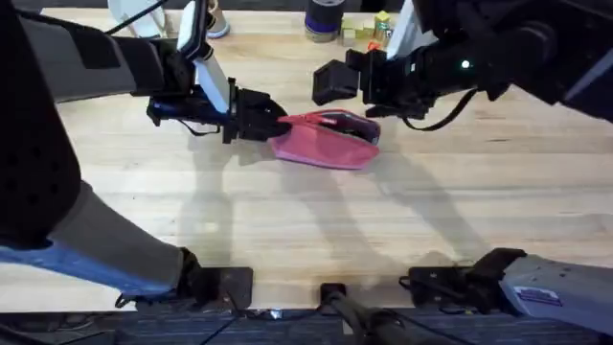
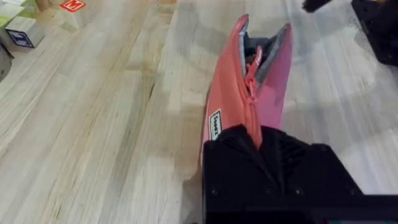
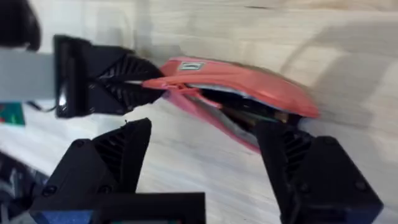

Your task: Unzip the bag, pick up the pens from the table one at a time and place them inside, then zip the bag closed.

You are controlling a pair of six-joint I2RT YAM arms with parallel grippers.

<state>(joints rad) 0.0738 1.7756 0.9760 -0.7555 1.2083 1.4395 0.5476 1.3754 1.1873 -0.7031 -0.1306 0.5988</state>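
Right now your left gripper (image 1: 271, 126) is clenched on the near end of the pink pencil pouch (image 1: 326, 140), pinching the fabric just at the closed stretch of the zipper (image 2: 251, 93). From the left wrist camera the black fingers (image 2: 236, 155) meet over that end, and the pouch runs straight away from them over the wooden plank tabletop (image 1: 287, 220). Beyond the fingers the zipper teeth part, and the far end of the pouch gapes to show the grey lining (image 2: 272, 53). A small white label (image 2: 216, 124) sits on the pouch's side just past the fingertips.

Your right gripper (image 3: 202, 146) is released, its two black fingers (image 3: 112, 155) spread wide. The pouch lies just ahead of them, and one finger stands close to the open end of it; whether it touches the fabric, you cannot tell. Through the slit you can see dark shapes inside the pouch, but they are too blurred to name. In that same view the left gripper (image 3: 144, 81) shows on the opposite end of the pouch, clamped on it.

From overhead, the pouch is held up on edge between the two grippers, with the left fingers at one end and the right gripper (image 1: 330, 84) hovering near the other end, slightly beyond it.

Off beyond the left fingers, well apart from the pouch, a few small lettered cubes (image 2: 25, 32) stand on the table.
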